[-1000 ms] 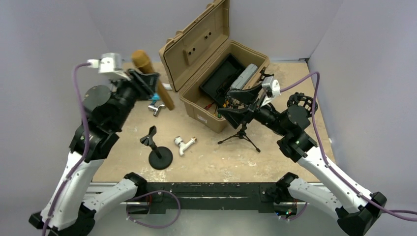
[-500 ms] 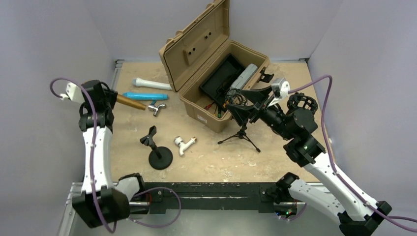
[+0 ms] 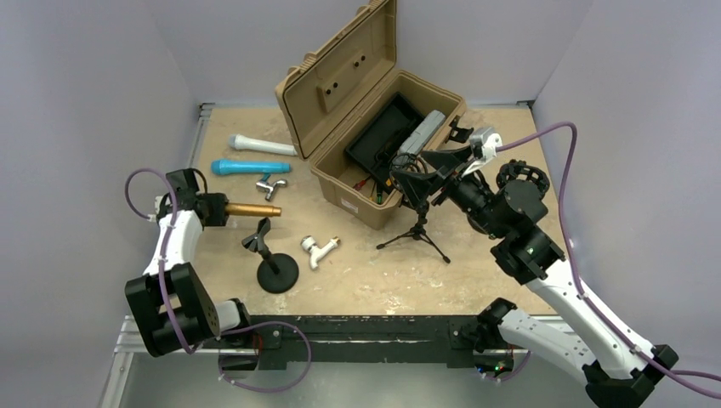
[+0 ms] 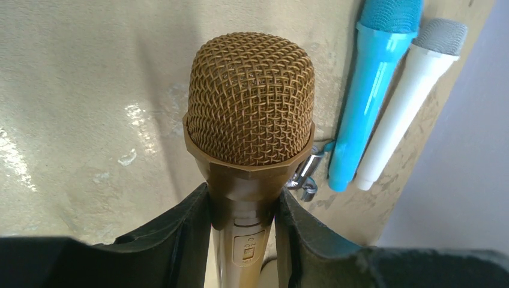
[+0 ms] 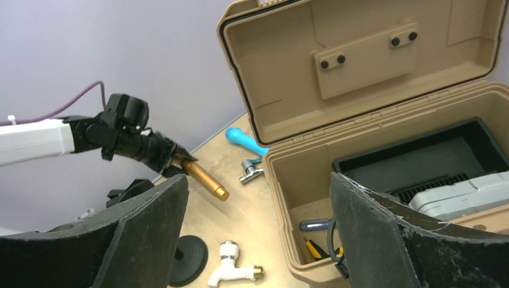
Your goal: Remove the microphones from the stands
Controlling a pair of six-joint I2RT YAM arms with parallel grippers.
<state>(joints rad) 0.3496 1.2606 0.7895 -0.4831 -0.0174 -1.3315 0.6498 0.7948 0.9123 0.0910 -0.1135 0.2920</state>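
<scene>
Left wrist view: the left gripper (image 4: 243, 207) is clamped on the gold mic (image 4: 251, 108) just below its mesh head. Beyond it a blue mic (image 4: 366, 90) and a white mic (image 4: 414, 90) lie side by side. From above, the gold mic hangs level, free of the stand (image 3: 274, 265), whose clip is empty. The right gripper (image 3: 414, 180) stands wide apart by the case (image 3: 340, 76). To finish well, lower the gold mic flat onto bare table (image 3: 383, 285), clear of the stand. Let go only once it rests, as it may roll.
</scene>
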